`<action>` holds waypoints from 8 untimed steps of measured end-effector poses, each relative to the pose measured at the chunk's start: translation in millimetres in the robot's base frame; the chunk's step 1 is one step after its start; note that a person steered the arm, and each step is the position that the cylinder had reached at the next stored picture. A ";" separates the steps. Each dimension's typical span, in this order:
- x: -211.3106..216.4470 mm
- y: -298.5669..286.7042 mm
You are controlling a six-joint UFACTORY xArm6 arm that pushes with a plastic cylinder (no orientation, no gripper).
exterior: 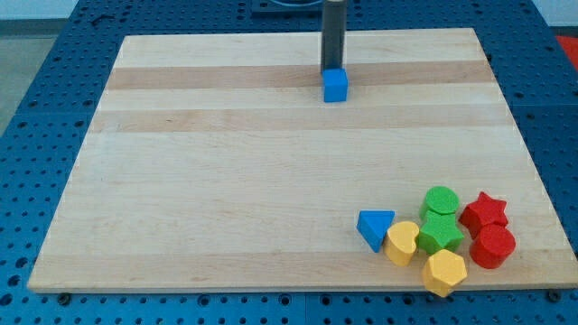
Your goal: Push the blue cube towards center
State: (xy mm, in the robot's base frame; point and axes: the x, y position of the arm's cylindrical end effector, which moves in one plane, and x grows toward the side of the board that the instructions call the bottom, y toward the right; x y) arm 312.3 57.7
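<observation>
A blue cube [335,86] sits on the wooden board [226,181] near the view's top, a little right of the middle. My rod comes down from the view's top and my tip [332,69] is right at the cube's top-side edge, touching or nearly touching it. The cube hides the lowest end of the tip.
A cluster of blocks lies at the view's bottom right: a blue triangle [375,227], a yellow heart [402,242], a yellow hexagon [443,272], a green cylinder [442,201], a green star [439,233], a red star [484,212], a red cylinder [493,246].
</observation>
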 end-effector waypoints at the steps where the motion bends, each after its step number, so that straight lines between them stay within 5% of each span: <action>1: 45.9 26.6; 3: 119.0 45.3; 6: 74.1 52.5; 8: 94.7 21.8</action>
State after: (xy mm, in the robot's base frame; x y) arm 407.0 79.5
